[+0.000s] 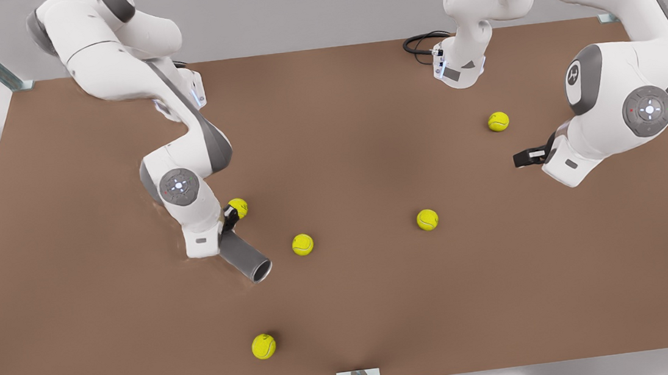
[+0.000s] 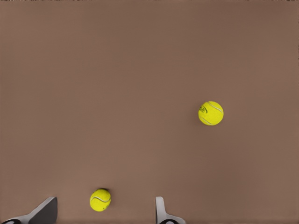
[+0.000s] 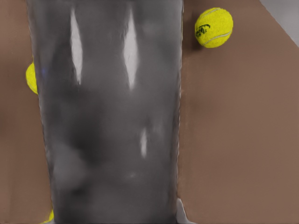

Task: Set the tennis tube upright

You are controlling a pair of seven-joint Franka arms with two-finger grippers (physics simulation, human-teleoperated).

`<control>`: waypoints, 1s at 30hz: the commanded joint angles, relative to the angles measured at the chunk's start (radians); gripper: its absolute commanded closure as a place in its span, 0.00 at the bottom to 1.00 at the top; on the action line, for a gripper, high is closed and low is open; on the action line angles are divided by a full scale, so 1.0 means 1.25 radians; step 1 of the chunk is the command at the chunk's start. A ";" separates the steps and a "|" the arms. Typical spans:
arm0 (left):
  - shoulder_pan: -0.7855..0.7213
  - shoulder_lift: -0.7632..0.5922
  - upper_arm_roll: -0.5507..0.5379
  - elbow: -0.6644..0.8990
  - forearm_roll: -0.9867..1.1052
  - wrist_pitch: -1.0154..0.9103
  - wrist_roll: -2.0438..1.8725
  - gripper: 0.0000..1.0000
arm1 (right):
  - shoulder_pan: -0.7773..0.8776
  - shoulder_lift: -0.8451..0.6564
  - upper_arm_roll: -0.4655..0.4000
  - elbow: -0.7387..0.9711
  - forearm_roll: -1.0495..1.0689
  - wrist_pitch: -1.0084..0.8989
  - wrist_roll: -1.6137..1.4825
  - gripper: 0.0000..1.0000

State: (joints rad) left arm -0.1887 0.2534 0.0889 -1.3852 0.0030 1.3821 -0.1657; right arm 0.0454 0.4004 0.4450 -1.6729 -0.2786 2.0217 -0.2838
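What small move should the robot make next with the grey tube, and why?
Probably the right hand, closed on the tennis tube, should turn its wrist a little to raise the tube's open end, because the tube lies slanted, not upright. The left hand waits open, far from the tube.

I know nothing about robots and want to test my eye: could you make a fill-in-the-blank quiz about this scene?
1. The yellow balls on the table number ___.
2. The right gripper grips a tube coloured ___.
3. The left gripper is ___ and holds nothing.
Missing words: five; grey; open.
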 commanded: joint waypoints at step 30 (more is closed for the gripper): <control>0.000 0.002 0.000 0.000 0.000 0.002 0.001 0.00 | 0.451 0.556 -0.141 0.630 -0.039 0.045 -0.276 0.31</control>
State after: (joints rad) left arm -0.1887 0.2550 0.0889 -1.3852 0.0030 1.3852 -0.1655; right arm 0.6105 1.0980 0.2684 -0.8851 -0.3254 2.0785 -0.6217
